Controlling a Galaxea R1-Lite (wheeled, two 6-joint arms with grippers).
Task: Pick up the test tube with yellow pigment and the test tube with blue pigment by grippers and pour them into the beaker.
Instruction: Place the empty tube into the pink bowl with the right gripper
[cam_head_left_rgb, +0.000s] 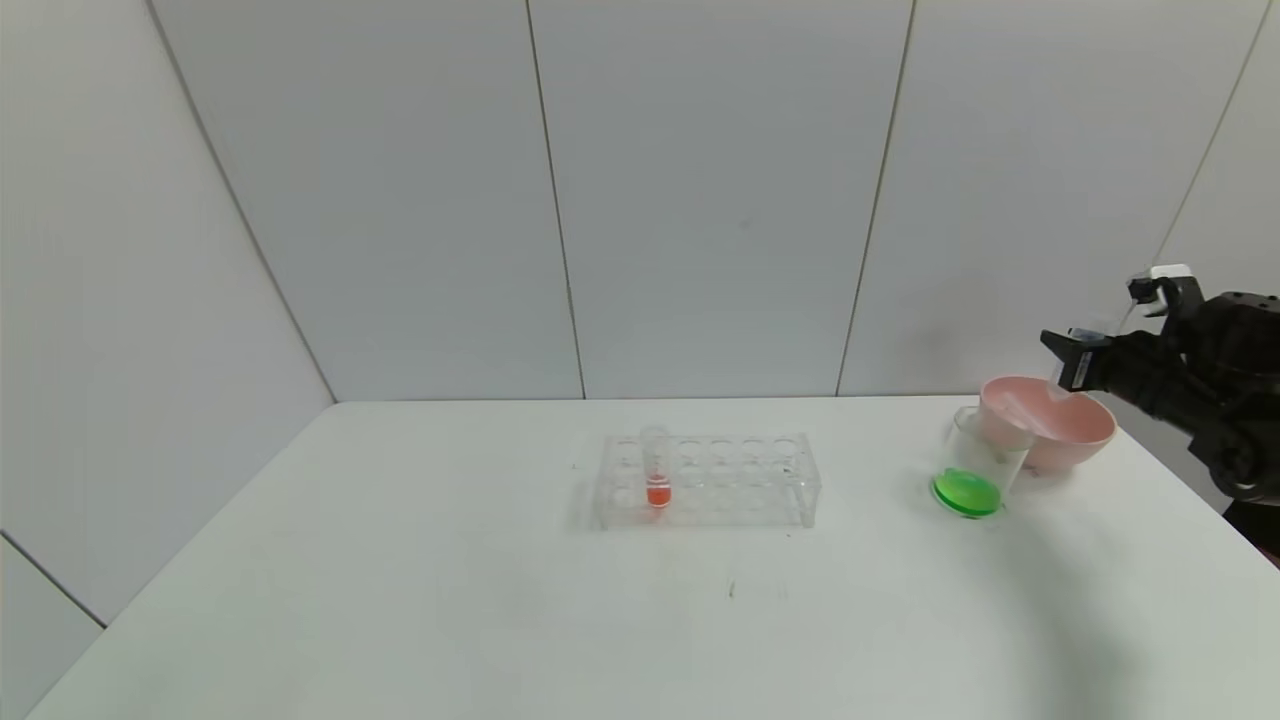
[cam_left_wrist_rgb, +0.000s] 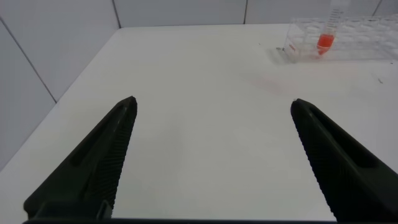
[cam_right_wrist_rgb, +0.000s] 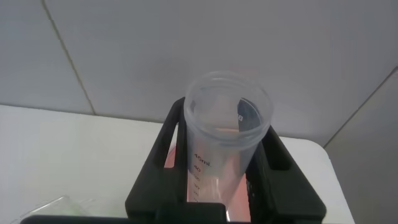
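The right claw (cam_head_left_rgb: 1075, 362) is up over the far right of the table, pinching a clear, empty tube (cam_right_wrist_rgb: 229, 127) between its fingers. In the wrist view its open mouth faces the camera and no liquid shows inside. Which tube it was I can't say, since no colour is left in it. Directly under the claw sits the pink bowl (cam_head_left_rgb: 1085, 440). Just beyond the bowl, toward the table's middle, stands the beaker (cam_head_left_rgb: 975, 465), and look at that: bright green liquid at the bottom. Green suggests yellow and blue have both gone in, so by my reading the pouring is done or very nearly so.

Well away from the claw, in the middle of the table, the clear rack (cam_head_left_rgb: 708, 480) holds a single tube, the orange-red one (cam_head_left_rgb: 657, 470), standing upright. No yellow or blue tube is anywhere in the rack or on the table (cam_head_left_rgb: 400, 600), so the second emptied tube isn't visible from here.

The left claw (cam_left_wrist_rgb: 211, 162) hangs well above the bare near-left part of the table, fingers spread wide, nothing between them, the rack far off ahead of it.

What's left, as I judge it: get rid of the empty tube, likely into the bowl right below.
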